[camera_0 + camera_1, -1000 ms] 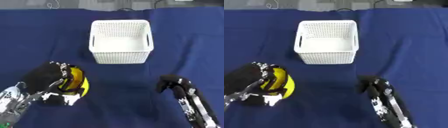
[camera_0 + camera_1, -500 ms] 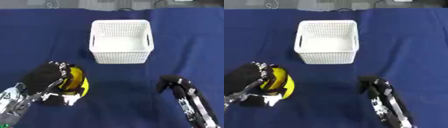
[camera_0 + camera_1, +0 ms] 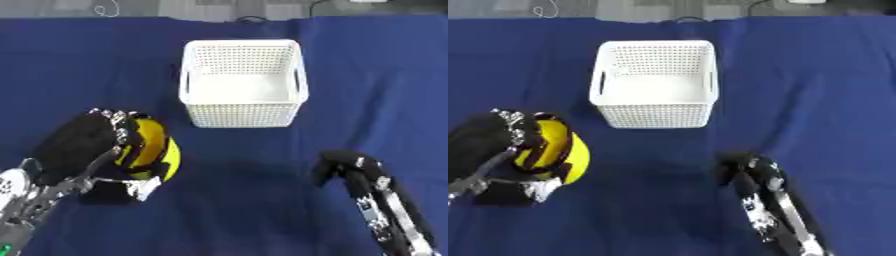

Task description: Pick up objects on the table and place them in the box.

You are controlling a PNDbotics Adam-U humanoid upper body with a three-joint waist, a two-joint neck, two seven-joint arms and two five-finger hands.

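A yellow and black object (image 3: pixel 154 152) is held over the left of the blue table, with my left thumb's shiny tip at its lower edge. My left hand (image 3: pixel 83 145) is wrapped over it from the left, fingers curled round its top. The white perforated box (image 3: pixel 242 82) stands further back at the centre, and nothing shows inside it. My right hand (image 3: pixel 343 162) hovers low at the right with its fingers bent down, holding nothing.
A blue cloth (image 3: pixel 367 90) covers the whole table. A grey floor strip with thin cables (image 3: pixel 107 8) runs along the far edge.
My left hand has risen a little with the yellow and black object. The right hand has stayed where it was.
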